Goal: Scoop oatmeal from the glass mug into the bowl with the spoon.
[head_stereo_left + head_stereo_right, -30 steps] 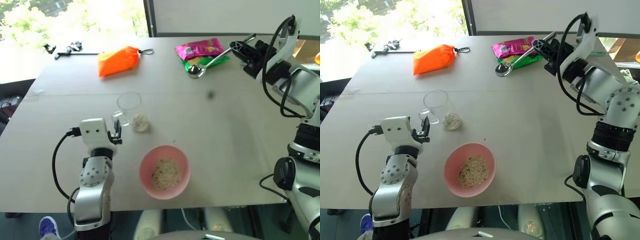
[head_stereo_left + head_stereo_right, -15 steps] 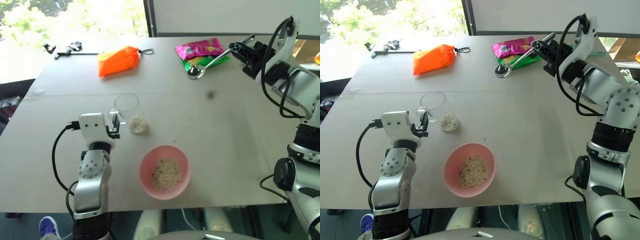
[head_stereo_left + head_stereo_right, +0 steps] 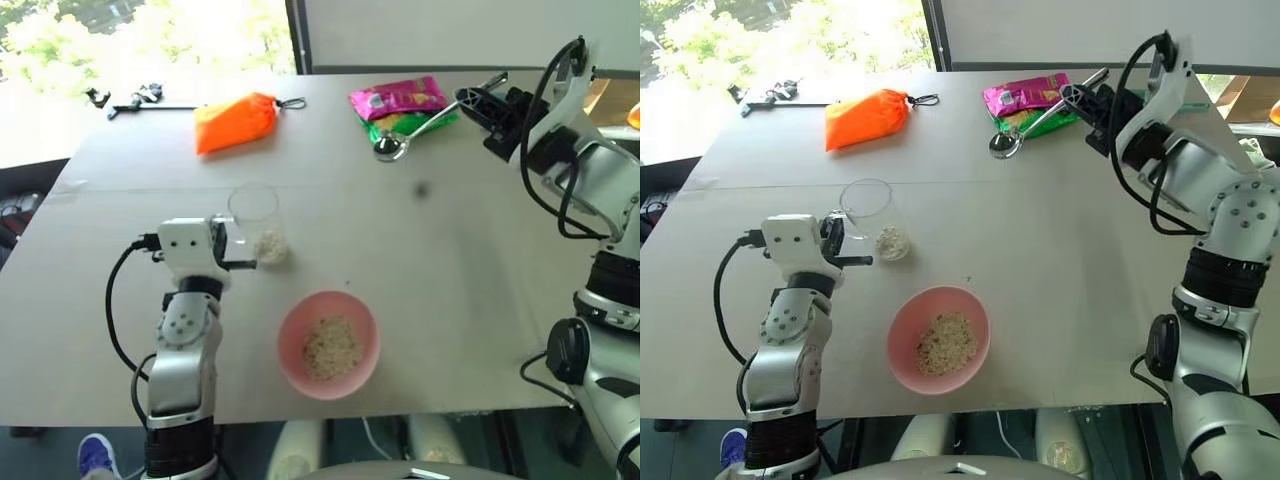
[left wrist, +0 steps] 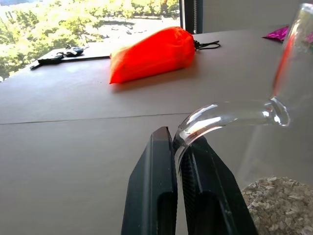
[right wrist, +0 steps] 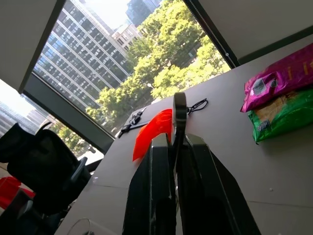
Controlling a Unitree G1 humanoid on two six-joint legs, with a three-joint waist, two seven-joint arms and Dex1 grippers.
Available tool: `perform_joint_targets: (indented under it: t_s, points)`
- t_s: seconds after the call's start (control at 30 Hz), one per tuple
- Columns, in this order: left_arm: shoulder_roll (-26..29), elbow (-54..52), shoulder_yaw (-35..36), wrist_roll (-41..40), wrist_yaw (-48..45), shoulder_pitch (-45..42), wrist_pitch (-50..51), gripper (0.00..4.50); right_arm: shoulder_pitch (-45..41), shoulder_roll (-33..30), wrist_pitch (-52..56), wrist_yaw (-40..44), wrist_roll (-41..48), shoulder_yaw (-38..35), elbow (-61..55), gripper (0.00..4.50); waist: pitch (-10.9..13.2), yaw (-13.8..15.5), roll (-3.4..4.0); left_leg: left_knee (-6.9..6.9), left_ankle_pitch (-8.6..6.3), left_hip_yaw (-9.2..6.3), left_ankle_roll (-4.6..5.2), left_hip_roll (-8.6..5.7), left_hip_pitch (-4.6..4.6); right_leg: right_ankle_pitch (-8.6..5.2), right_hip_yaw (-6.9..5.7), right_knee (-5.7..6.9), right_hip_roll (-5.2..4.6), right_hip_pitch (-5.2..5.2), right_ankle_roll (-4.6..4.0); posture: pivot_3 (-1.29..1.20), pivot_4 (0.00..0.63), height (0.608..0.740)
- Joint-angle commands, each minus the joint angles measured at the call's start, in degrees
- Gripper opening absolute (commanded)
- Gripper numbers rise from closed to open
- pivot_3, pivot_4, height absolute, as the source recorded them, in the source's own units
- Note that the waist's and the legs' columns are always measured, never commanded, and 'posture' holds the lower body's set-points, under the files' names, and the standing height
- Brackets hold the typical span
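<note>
I'm pinching the handle of the glass mug (image 3: 254, 222) w/ my left gripper (image 4: 177, 161), fingers (image 4: 154, 186) clamped tight on the curved glass loop, as the left wrist view shows. The mug is standing upright right in front of that gripper, w/ a small heap of oatmeal (image 3: 270, 245) at its bottom.

My right gripper (image 5: 172, 147) is hanging high over the far right of the table (image 3: 460, 260), well apart from the mug, fingers squeezed on the spoon (image 3: 425, 125) handle. The spoon bowl is pointing down toward the pink and green snack bags (image 3: 405, 105), beyond the mug and to its right.

The pink bowl (image 3: 328, 344) is sitting near the mug, on the side toward me and a bit right. It's already holding some oatmeal, so I'm judging the scooping partly done, w/ more left in the mug. What's left, I reckon: bringing the spoon over to the mug, dipping in, carrying across to the bowl.

Beyond the mug, an orange pouch (image 3: 236, 121) is lying, not in the way.
</note>
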Motion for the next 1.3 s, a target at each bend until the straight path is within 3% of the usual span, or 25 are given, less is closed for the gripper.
perform_joint_targets:
  t_s: [0.03,0.17,0.4,0.6,0.97,1.3]
  points:
    - [0.7,-1.5,0.8,0.6,0.3,0.3,-0.3,0.04,-0.6,-0.4,-0.4,0.5,1.2,-0.3,-2.8,0.0,0.0,0.0,0.0,0.0,0.0,0.0,0.0,0.0,-0.01,0.0,0.0,0.0,0.0,0.0,0.0,0.0,0.15,0.74]
    - [1.4,-1.6,1.5,0.1,0.1,-1.4,-0.3,0.04,-1.2,-0.5,0.8,2.7,2.6,1.3,-5.3,0.0,0.0,0.0,0.0,0.0,0.0,-0.01,0.0,0.0,0.0,0.0,0.0,0.01,0.0,0.0,0.0,0.0,0.15,0.74]
    - [9.6,3.0,-2.8,3.0,-7.7,-8.5,-8.0,0.04,-4.8,1.7,1.7,4.0,8.6,6.2,-11.0,0.0,0.0,0.0,0.0,0.0,0.01,-0.02,-0.01,0.0,-0.14,0.0,0.0,0.04,0.04,-0.17,0.0,0.0,0.15,0.74]
    - [10.4,7.6,-5.2,1.3,-12.9,-13.3,-12.9,0.04,-6.6,3.1,1.3,5.5,8.4,10.9,-12.5,0.0,0.0,0.0,0.0,-0.01,0.01,-0.02,-0.01,-0.03,-0.17,0.0,-0.02,0.01,-0.01,-0.18,0.0,0.0,0.15,0.74]
    - [8.3,7.1,-7.3,-0.6,-15.9,-15.6,-15.3,0.04,-6.1,2.2,-3.0,12.3,-10.7,19.6,-14.8,0.0,0.0,-0.3,0.0,0.0,0.01,-0.04,-0.02,-0.03,-0.2,0.0,-0.02,0.01,-0.01,-0.24,0.0,0.0,0.15,0.74]
    - [8.0,6.3,-8.8,-0.9,-17.8,-15.9,-15.6,0.04,-3.6,-1.0,-11.2,25.0,-34.9,36.6,-21.2,0.0,0.0,-0.9,-0.01,0.01,0.01,-0.05,-0.02,-0.03,-0.2,0.0,-0.02,0.02,-0.01,-0.27,0.0,0.0,0.15,0.74]
